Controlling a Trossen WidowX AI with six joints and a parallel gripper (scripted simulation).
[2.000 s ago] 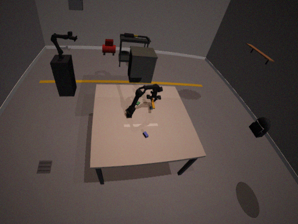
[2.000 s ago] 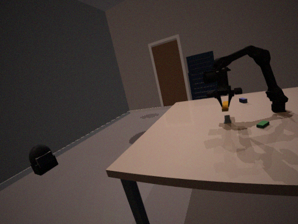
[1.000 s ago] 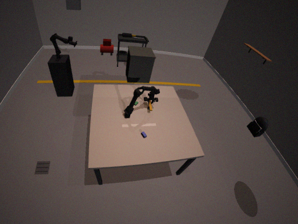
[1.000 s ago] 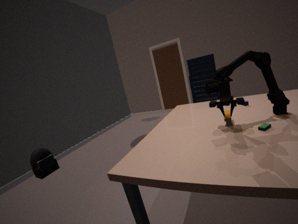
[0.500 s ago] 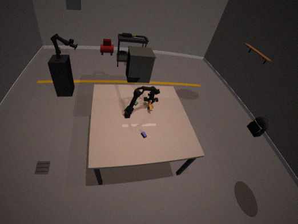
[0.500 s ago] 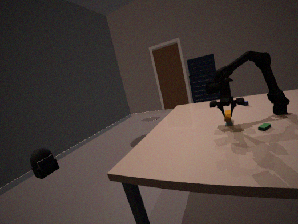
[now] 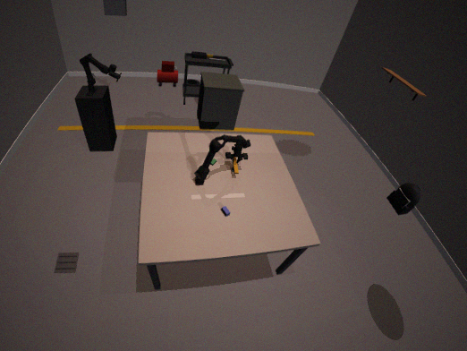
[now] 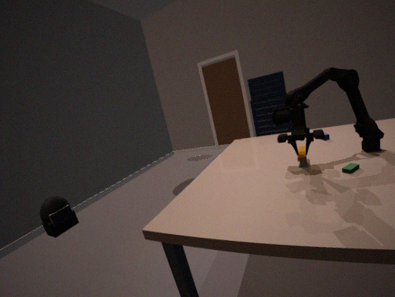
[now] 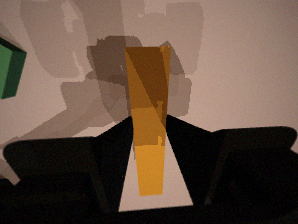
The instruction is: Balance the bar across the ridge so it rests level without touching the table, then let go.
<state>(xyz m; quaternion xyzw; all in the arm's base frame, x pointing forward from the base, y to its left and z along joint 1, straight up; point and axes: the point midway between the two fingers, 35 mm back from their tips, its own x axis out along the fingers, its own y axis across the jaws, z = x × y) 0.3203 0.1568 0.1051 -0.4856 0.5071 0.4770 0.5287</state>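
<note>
An orange bar is between the fingers of my gripper, which is shut on it. In the wrist view the bar runs lengthwise between the fingers, with its wider-looking end at the top. In the exterior view a small grey-teal ridge stands on the table directly below the bar. I cannot tell whether the bar touches the ridge, or whether it is exactly level. The ridge is hidden in the wrist view. The bar shows above the table.
A green block lies on the table between the bar and the arm's base. A blue block lies farther off, beyond the arm in the exterior view. Arm shadows fall around the ridge.
</note>
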